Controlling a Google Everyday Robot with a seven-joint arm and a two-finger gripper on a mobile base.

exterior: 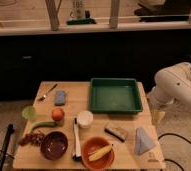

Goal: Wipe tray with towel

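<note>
The green tray (116,95) is sitting on the far right part of the wooden table (69,105), its long axis running left to right and its open side facing up. The towel (143,141) is standing near the front right corner of the table, bunched into a pale tent whose peak is pointing upward and whose broad base is spreading toward the table's front edge. Tray and towel are lying apart, with a dark-and-light block (116,131) resting between them, a little to the towel's left.

The white arm (176,85) is reaching in from the right, and the jaws are hanging at its lower end, pointing down just off the table's right edge. They are hovering beside the tray's front right corner and behind and to the right of the towel, touching neither. Whether they are parted or closed I cannot tell, and nothing is showing in their grip.

A white cup (84,119) is standing in front of the tray's left corner, and an orange bowl (98,152) is holding a banana (101,151) at the front edge, left of the towel.
</note>
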